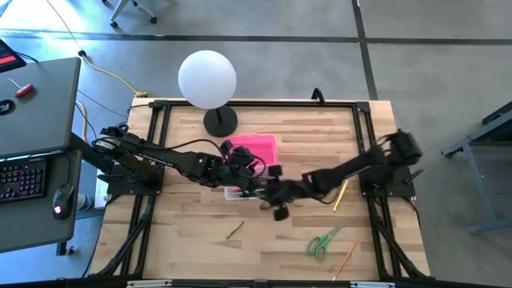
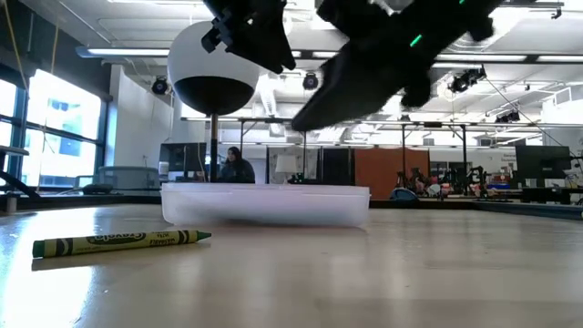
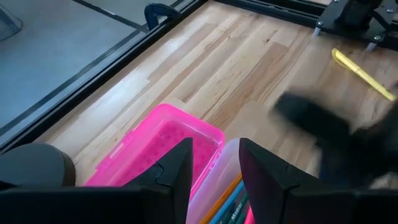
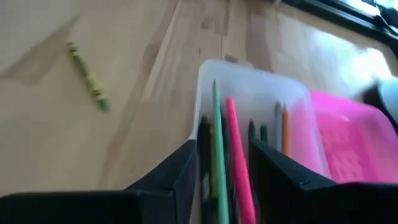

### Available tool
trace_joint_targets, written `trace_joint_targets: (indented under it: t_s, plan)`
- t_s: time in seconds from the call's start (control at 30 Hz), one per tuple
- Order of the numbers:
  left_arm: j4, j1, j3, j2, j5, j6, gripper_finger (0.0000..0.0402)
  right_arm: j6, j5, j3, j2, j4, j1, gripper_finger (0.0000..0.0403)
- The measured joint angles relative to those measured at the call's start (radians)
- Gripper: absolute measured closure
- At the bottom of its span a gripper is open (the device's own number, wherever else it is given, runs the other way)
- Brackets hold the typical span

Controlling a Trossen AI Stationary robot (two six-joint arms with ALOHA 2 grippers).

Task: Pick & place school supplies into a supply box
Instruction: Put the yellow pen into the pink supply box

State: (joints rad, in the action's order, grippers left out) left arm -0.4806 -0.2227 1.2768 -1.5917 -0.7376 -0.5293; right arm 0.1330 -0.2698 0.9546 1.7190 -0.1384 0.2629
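Seen from above, we find both arms meeting near the middle of the wooden tabletop (image 1: 192,248). The supply box (image 1: 240,190), a clear tray with its pink lid (image 1: 258,149) lying open on the side toward the white globe lamp (image 1: 207,78), sits beneath them. The left gripper (image 1: 250,170) hangs over the box at the seam between tray and lid; in its wrist view we see its jaws parted by a narrow gap with nothing between them, the pink lid and the tray's rim lying below. The right gripper (image 1: 276,200) hovers at the tray's other end. In its wrist view we see its jaws standing apart and empty directly above the tray, whose contents lie side by side: a green pencil (image 4: 217,143), a pink-red pen (image 4: 238,155), an orange pencil (image 4: 285,127) and darker ones beside them.

Other supplies lie outside the box. A green crayon (image 1: 234,231) rests on the bare wood nearer the front edge, well apart from the tray; in the low view we see it lying flat in front of the tray. A yellow pencil (image 1: 340,195) lies beside the right arm, green-handled scissors (image 1: 322,242) lie toward the front right, and another orange pencil (image 1: 346,258) lies just beyond them. In the low view, a person (image 2: 237,167) is visible in the room behind the table.
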Motion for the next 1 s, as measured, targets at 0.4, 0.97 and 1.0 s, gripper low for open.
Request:
trace_joint_targets:
  t_s: [0.4, 0.97, 1.0]
  plan:
    - [0.008, 0.000, 0.000, 0.000, 0.001, 0.001, 0.0241, -0.488, -0.213, -0.004, -0.321, 0.806, 0.314, 0.0281]
    - [0.032, 0.000, 0.000, 0.000, 0.003, 0.001, 0.0241, -0.853, 0.115, -0.004, -0.314, 1.365, 0.471, 0.0281]
    - [0.033, 0.000, 0.000, 0.000, 0.003, 0.001, 0.0241, -0.842, 0.118, -0.004, -0.297, 1.365, 0.471, 0.0281]
